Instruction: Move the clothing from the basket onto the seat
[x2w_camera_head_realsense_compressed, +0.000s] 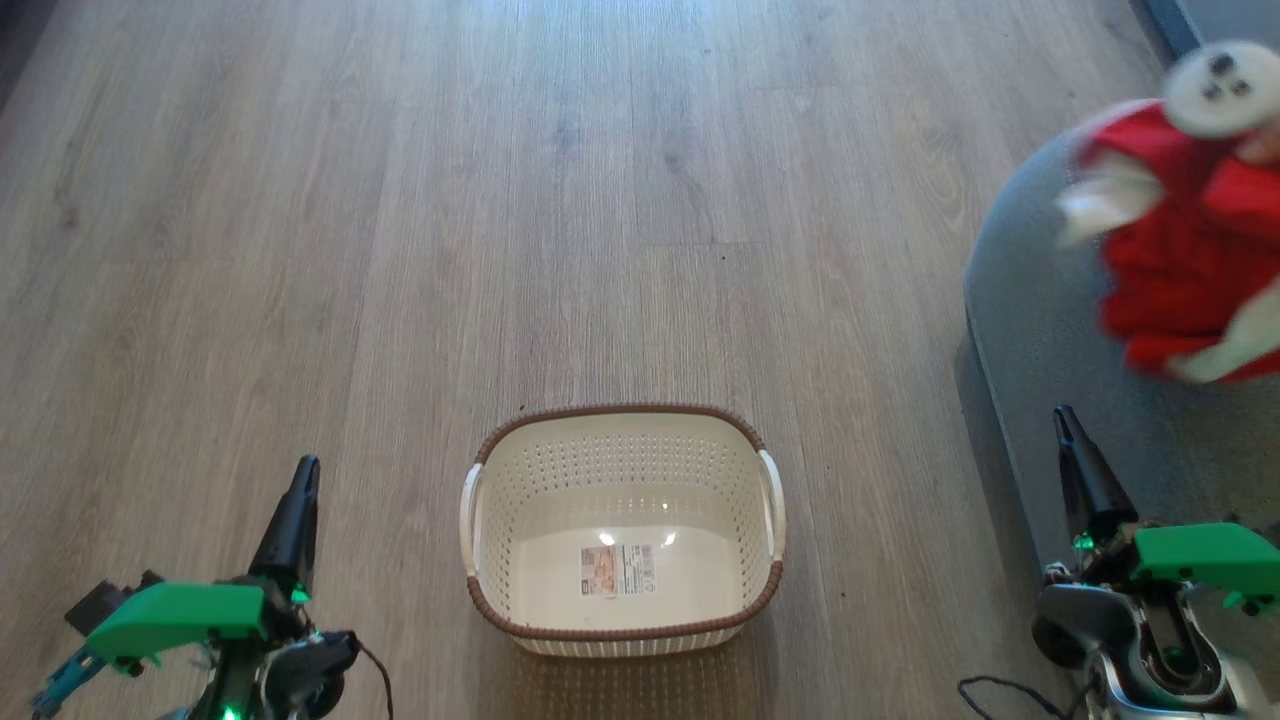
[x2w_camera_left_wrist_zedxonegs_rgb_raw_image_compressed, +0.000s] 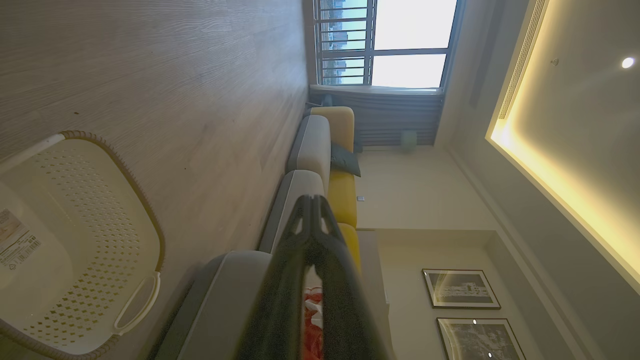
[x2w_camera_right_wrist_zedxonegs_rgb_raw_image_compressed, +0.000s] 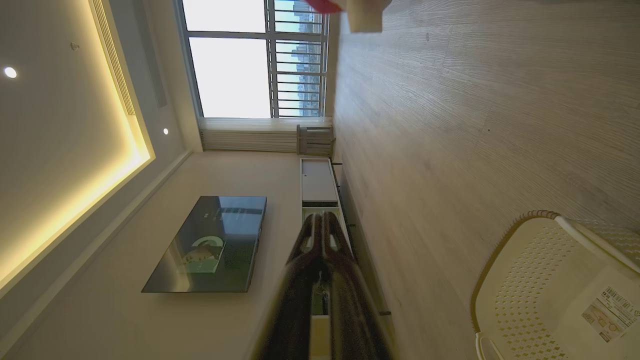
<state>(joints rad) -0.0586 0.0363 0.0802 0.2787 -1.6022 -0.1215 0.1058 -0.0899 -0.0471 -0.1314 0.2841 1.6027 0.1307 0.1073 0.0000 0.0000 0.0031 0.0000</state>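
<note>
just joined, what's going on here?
The basket sits empty on the wooden floor in front of the robot, with just a label inside. The red and white clothing is a blurred heap over the grey seat at the right; whether it has settled is unclear. The left gripper and right gripper are shut, holding nothing, either side of the basket.

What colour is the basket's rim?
The rim is brown, woven-looking, on a cream basket; head view shows it best.
</note>
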